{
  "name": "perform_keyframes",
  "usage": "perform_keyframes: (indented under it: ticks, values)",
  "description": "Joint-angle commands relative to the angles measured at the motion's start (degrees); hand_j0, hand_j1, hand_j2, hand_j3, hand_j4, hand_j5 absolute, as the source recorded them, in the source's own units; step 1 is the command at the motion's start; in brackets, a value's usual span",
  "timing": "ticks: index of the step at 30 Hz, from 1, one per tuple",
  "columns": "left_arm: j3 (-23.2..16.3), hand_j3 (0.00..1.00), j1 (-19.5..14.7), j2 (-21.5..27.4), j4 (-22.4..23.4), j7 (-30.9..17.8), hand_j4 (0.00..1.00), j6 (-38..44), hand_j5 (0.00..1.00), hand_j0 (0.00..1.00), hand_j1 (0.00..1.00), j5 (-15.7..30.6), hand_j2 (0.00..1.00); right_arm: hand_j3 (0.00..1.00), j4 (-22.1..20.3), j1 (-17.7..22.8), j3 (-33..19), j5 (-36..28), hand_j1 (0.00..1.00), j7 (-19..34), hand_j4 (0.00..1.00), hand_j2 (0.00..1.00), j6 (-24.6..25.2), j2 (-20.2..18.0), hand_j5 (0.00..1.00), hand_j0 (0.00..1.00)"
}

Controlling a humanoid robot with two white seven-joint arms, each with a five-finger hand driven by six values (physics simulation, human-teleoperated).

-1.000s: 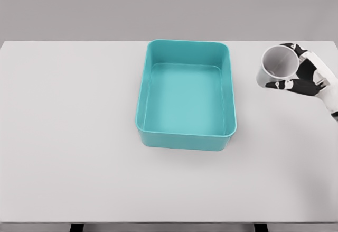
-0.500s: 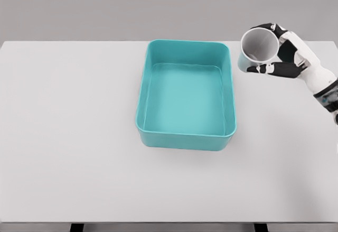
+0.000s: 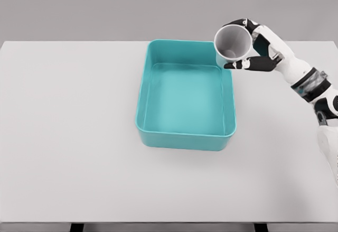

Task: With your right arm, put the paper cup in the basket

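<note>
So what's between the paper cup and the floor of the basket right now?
Nothing, in the head view. The paper cup, held by the right robot hand, hangs over the far right corner of the basket, whose floor is bare.

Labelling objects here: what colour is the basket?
Teal, a plain turquoise with no pattern, on the basket; the head view shows it clearly.

Smooth teal plastic basket (image 3: pixel 185 134); matt cup (image 3: pixel 231 43)

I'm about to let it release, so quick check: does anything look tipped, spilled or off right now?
Nothing stands out. The white paper cup is held in the right hand, tilted with its mouth toward the camera, over the far right corner of the teal plastic basket. The basket sits flat on the white table, with nothing inside.
</note>
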Motion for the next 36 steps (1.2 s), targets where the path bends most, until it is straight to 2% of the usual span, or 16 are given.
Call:
perform_keyframes:
  ticks: [1,13,22,36]
  values:
    - [0.00,1.00,0.00,0.00,0.02,0.00,1.00,0.00,1.00,1.00,1.00,0.00,1.00,0.56,0.03,0.00,0.56,1.32,0.56,-0.02,0.56,0.56,-0.01,0.75,0.56,0.56]
    - [0.00,1.00,0.00,0.00,0.02,0.00,1.00,0.00,1.00,1.00,1.00,0.00,1.00,0.56,0.82,-3.52,4.34,9.06,0.56,-0.02,0.56,0.56,-0.27,2.07,0.56,0.56]
    - [0.00,1.00,0.00,0.00,0.02,0.00,1.00,0.00,1.00,1.00,1.00,0.00,1.00,0.56,0.91,-5.98,7.33,11.34,0.56,-0.02,0.56,0.56,-0.36,1.80,0.56,0.56]
    - [0.00,1.00,0.00,0.00,0.02,0.00,1.00,0.00,1.00,1.00,1.00,0.00,1.00,0.57,0.91,-9.49,12.95,21.63,0.57,-0.02,0.57,0.57,-0.71,1.54,0.57,0.57]
